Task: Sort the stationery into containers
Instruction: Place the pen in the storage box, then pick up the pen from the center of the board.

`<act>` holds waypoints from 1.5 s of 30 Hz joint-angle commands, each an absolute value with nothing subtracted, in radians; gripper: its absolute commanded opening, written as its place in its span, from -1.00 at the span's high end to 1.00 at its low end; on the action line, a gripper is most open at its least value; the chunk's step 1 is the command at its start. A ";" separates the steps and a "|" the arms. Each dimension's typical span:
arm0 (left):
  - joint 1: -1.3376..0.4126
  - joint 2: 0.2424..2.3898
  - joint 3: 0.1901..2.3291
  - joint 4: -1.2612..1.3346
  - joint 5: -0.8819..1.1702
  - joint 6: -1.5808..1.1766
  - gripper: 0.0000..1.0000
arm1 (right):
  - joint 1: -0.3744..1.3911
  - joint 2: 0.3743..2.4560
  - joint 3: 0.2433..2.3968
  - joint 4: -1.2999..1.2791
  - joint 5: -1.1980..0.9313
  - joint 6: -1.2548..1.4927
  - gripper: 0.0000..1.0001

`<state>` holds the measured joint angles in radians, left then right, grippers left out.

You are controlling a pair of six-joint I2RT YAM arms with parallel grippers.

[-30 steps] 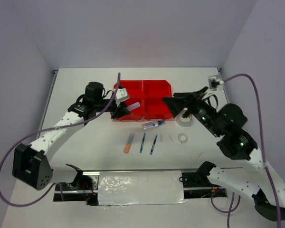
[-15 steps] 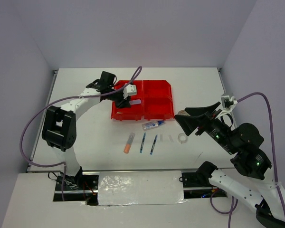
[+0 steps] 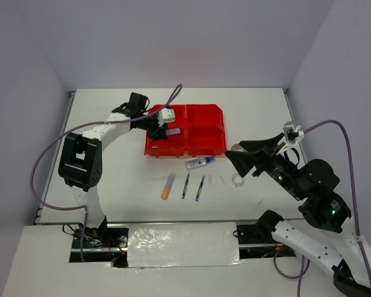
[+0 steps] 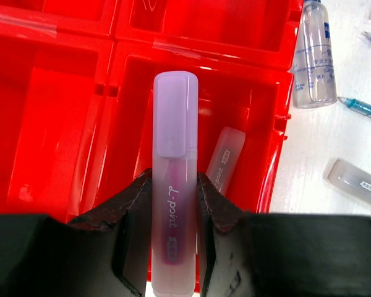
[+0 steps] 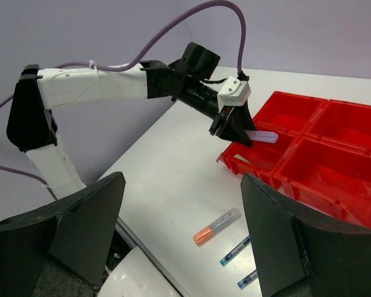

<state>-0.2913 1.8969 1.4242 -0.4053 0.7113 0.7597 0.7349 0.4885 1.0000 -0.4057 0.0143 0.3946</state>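
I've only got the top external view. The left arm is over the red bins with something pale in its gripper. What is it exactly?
Observer: In the left wrist view the left gripper is clamped on a translucent highlighter with a pale purple cap.
Operator: Anything in the compartment beneath it?
Observer: One frosted translucent highlighter lies on the floor of that shiny red plastic bin compartment.
Operator: Is the right gripper carrying anything?
Observer: No. In the right wrist view the right gripper is open, nothing between its fingers.
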 commanded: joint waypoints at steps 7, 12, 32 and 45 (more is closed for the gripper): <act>-0.290 1.870 1.408 -0.333 0.756 0.727 0.71 | 0.733 0.483 0.983 -0.387 0.005 0.391 -0.67; -0.290 1.882 1.422 -0.347 0.767 0.723 0.68 | 0.733 0.485 0.997 -0.408 0.008 0.390 -0.67; -0.287 1.822 1.442 -0.374 0.730 0.695 -0.99 | 0.733 0.508 1.026 -0.414 0.011 0.391 -0.67; -0.301 1.428 1.554 -0.377 0.028 0.071 -0.99 | 0.733 0.667 0.962 -0.440 0.078 0.416 -1.00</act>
<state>-0.3016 1.5475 1.5097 -0.3958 0.2962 0.3248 0.7349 0.6525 0.9775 -0.4332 0.0502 0.4034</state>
